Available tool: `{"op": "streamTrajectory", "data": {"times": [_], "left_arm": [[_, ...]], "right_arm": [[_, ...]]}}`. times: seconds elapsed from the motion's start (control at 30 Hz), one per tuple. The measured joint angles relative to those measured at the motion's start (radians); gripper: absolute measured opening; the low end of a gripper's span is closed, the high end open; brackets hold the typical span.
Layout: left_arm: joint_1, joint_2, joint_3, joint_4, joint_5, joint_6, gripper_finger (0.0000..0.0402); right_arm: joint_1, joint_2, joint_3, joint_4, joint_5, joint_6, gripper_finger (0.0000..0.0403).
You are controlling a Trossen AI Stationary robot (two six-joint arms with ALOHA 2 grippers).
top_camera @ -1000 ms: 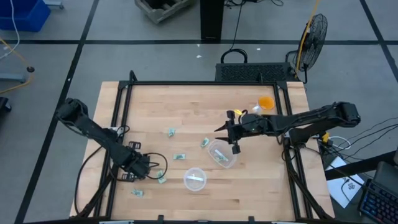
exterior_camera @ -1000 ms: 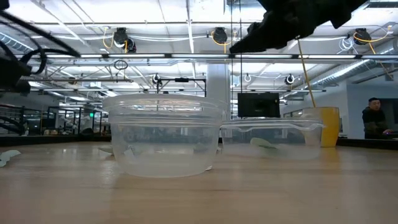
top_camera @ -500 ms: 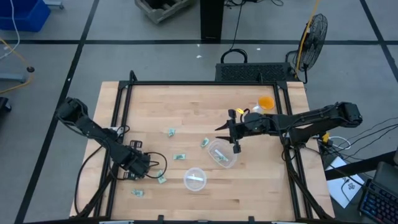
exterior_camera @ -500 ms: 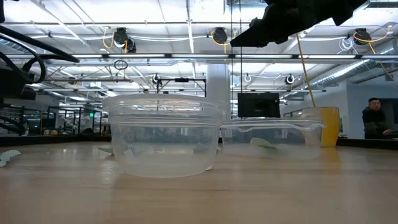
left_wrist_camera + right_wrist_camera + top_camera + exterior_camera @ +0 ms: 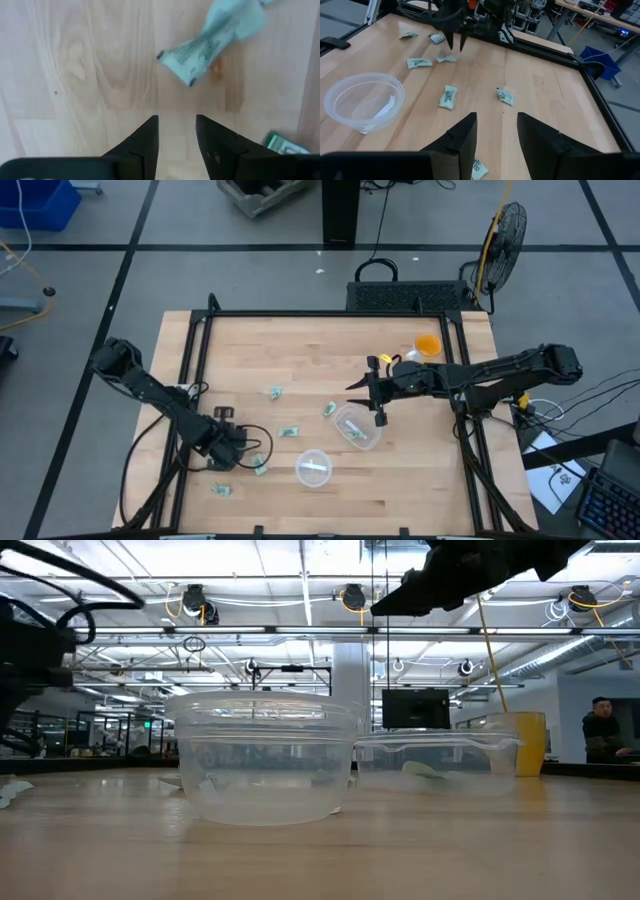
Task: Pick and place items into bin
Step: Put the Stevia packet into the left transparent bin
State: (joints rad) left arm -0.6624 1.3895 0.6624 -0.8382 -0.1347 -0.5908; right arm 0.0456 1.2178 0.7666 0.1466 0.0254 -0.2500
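Several tiny green-and-white wrapped pieces lie flat on the wooden table: (image 5: pixel 275 392), (image 5: pixel 328 409), (image 5: pixel 288 431), (image 5: pixel 260 465), (image 5: pixel 221 490). A clear round cup and a clear oblong tub stand on the table, the cup near and the tub far; only the tub holds a piece. My left gripper (image 5: pixel 240 450) hovers open near the table's near-left part, pointing down; one piece (image 5: pixel 210 42) lies just ahead of its fingertips (image 5: pixel 176 122). My right gripper (image 5: pixel 376 408) is open and empty above the far tub's far rim.
An orange cup (image 5: pixel 427 345) stands toward the far right. A black frame rail (image 5: pixel 300 314) borders the table. In the right wrist view the near cup (image 5: pixel 362 102) and my left arm (image 5: pixel 455 25) show beyond. A person (image 5: pixel 600 730) is in the room behind.
My left gripper has shifted slightly to the right and turned above the near-left pieces. No piece or cup has moved.
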Motion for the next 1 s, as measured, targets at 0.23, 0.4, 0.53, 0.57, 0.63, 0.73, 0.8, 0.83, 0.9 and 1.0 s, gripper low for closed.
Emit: {"op": "streamTrajectory", "data": {"times": [0.23, 0.4, 0.53, 0.57, 0.63, 0.73, 0.8, 0.83, 0.9, 1.0], "left_arm": [[0.0, 0.0, 0.0, 0.066, -0.074, 0.144, 0.0136], [0.001, -0.001, 0.002, 0.146, -0.106, 0.277, 0.0136], [0.002, -0.001, 0.002, 0.179, -0.089, 0.291, 0.0136], [0.002, -0.001, 0.002, 0.186, -0.081, 0.291, 0.0136], [0.0, -0.001, 0.002, 0.201, -0.076, 0.292, 0.0136], [0.001, -0.001, 0.002, 0.206, -0.079, 0.292, 0.0136], [0.001, 0.006, -0.001, 0.215, -0.08, 0.291, 0.0136], [0.001, 0.013, -0.008, 0.228, -0.08, 0.29, 0.0136], [0.001, 0.034, -0.025, 0.259, -0.069, 0.278, 0.0136], [0.0, 0.071, -0.023, 0.294, -0.072, 0.316, 0.0136]], "right_arm": [[0.0, 0.0, 0.0, -0.001, 0.0, 0.001, 0.0132], [0.0, 0.0, 0.0, -0.001, 0.0, 0.0, 0.0132], [0.0, 0.0, 0.0, -0.001, 0.0, 0.0, 0.0132], [0.0, 0.0, 0.0, -0.001, 0.0, 0.0, 0.0132], [0.0, 0.0, 0.0, -0.001, 0.0, -0.001, 0.0132], [0.0, 0.0, 0.0, -0.001, 0.0, -0.001, 0.0132], [0.0, 0.0, 0.0, -0.001, 0.0, -0.001, 0.0132], [0.0, 0.0, 0.0, -0.001, 0.0, -0.001, 0.0132], [0.0, 0.0, 0.0, -0.001, 0.0, -0.001, 0.0132], [0.0, 0.0, 0.0, -0.001, 0.0, -0.001, 0.0132]]}}
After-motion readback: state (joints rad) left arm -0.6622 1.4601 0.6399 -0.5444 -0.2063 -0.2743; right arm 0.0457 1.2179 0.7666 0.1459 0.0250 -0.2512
